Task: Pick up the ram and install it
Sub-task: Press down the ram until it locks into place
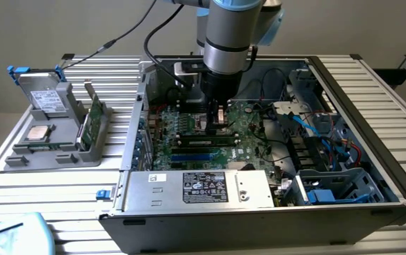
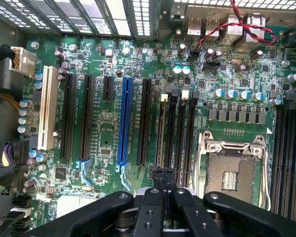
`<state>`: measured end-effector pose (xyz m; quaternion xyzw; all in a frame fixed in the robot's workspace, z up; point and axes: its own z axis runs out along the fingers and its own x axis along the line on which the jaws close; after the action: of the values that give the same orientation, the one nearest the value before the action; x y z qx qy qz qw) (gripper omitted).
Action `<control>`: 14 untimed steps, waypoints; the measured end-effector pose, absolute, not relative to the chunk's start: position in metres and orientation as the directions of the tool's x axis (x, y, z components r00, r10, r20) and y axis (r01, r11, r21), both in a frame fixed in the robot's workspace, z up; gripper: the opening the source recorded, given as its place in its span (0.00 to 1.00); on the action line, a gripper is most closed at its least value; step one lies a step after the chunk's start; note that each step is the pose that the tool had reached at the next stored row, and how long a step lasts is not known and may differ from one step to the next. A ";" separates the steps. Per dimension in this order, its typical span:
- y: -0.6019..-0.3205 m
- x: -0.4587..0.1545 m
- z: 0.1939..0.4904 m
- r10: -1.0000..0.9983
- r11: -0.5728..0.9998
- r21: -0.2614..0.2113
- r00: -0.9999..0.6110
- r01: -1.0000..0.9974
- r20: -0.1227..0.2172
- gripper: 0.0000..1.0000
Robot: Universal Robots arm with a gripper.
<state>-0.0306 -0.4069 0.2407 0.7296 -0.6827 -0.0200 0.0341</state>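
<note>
Slatted bench [image 1: 47, 186] carrying open computer case [image 1: 259, 228] | hand [image 1: 219, 118] pinching fully shut over motherboard [image 2: 103, 123] | ram [image 1: 204, 141] sitting in slot, at hand's 7 o'clock in exterior view

A grey holder [image 1: 47, 151] with a hard drive [image 1: 45, 98] stands beside the open computer case [image 1: 259, 223].

power supply label [image 1: 204, 187] text unreadable

You see a silver-grey round arm [image 1: 227, 32] with a pale blue joint cap and a dark band, black cables looping beside it. Its gripper [image 2: 163, 190] is matte black, with screw holes in the fingers [image 2: 149, 210].
</note>
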 end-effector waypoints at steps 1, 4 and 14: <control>-0.407 -0.031 0.241 -0.998 -0.066 0.077 0.067 -0.995 0.017 0.11; -0.407 -0.031 0.241 -0.998 -0.062 0.077 0.063 -0.995 0.017 0.11; -0.407 -0.031 0.240 -0.994 0.112 0.077 -0.111 -0.991 0.017 0.11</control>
<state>-0.0311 -0.4068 0.2400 0.6661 -0.7448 -0.0230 0.0323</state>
